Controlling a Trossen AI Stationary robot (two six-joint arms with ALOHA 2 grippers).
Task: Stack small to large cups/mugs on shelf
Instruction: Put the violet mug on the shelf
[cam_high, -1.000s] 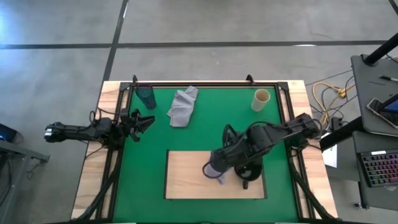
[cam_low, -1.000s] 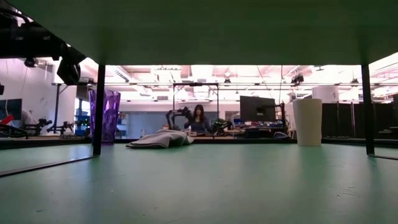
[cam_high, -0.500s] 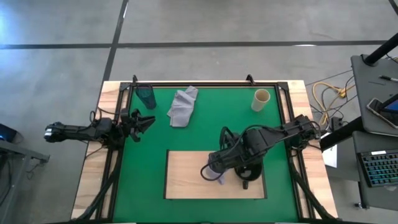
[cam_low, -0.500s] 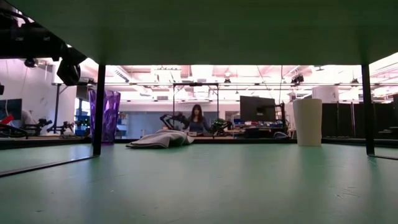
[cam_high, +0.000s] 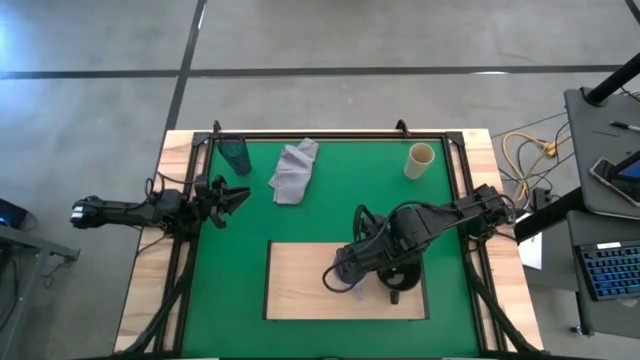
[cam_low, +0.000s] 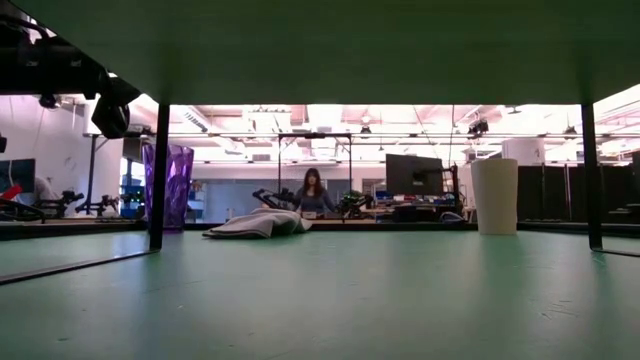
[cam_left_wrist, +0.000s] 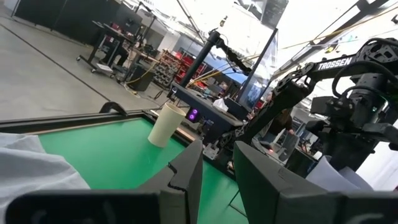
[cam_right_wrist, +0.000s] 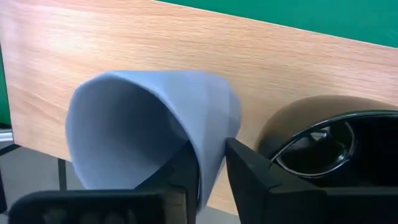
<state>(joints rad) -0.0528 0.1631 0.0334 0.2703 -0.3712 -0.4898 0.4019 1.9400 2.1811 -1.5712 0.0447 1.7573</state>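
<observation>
The wooden shelf (cam_high: 300, 285) stands on legs over the green mat's near half. My right gripper (cam_high: 340, 277) is over the shelf, opening around the wall of the lavender-grey mug (cam_right_wrist: 149, 124), which is tipped with its mouth toward the wrist camera. The black mug (cam_high: 397, 285) stands on the shelf just right of it, also in the right wrist view (cam_right_wrist: 323, 143). The teal-and-purple tumbler (cam_high: 235, 155) stands at the mat's far left corner, the cream cup (cam_high: 420, 160) at the far right. My left gripper (cam_high: 232, 195) waits open at the mat's left edge. My right gripper is letting go of the lavender-grey mug's wall at the rim (cam_right_wrist: 208, 146), one finger inside the mug and one finger (cam_right_wrist: 255, 174) outside. The mug is tilted, mouth toward the wrist. Whether its base touches the shelf I cannot tell.
A crumpled light grey cloth (cam_high: 293, 170) lies on the mat between tumbler and cream cup. A black frame (cam_high: 330, 134) rims the mat. The shelf's left half (cam_high: 295, 270) is bare wood. A person is in the room beyond the table in the low view.
My right gripper has begun to open around the lavender-grey mug's wall, over the shelf beside the black mug.
</observation>
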